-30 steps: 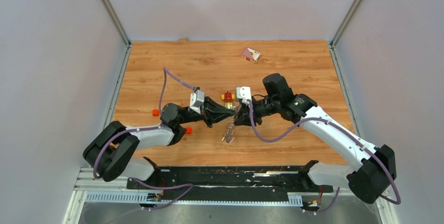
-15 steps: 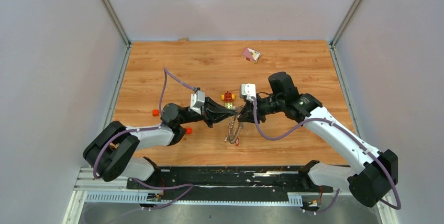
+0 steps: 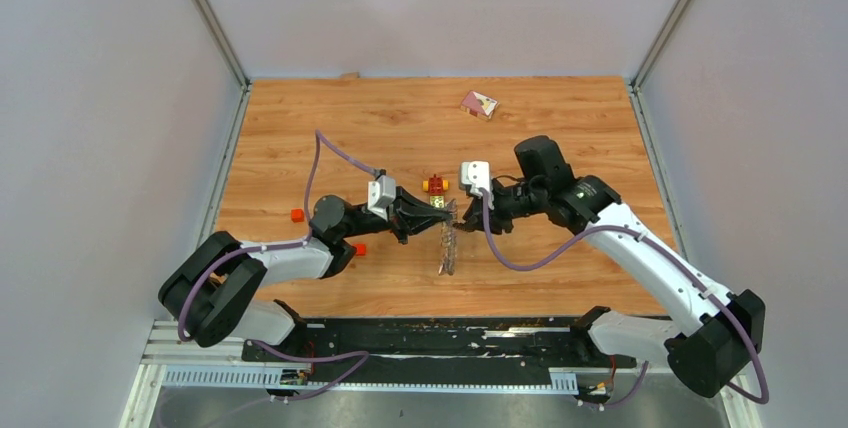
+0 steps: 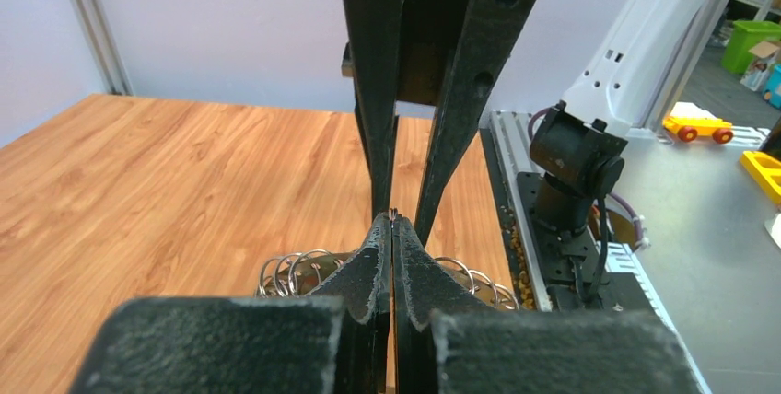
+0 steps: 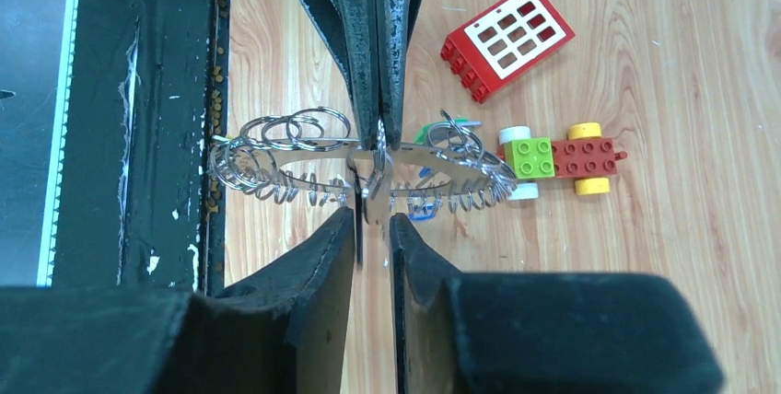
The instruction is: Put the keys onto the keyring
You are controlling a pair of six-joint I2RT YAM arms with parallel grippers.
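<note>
Presently the keyring [image 5: 308, 166] hangs above the table [image 5: 645, 265], its rim pinched in the closed left gripper [image 5: 378, 122]. The right gripper [image 5: 373, 224] straddles a key at that rim, narrowly parted; whether it grips is unclear. A sideways pull could twist the ring from that thin pinch.

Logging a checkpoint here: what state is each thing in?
keyring: held up on edge, hung with small rings.
left end effector: shut on the keyring's rim.
right end effector: jaws narrowly apart around a key, grip unclear.
toy car: upright on the table, untouched.
</note>
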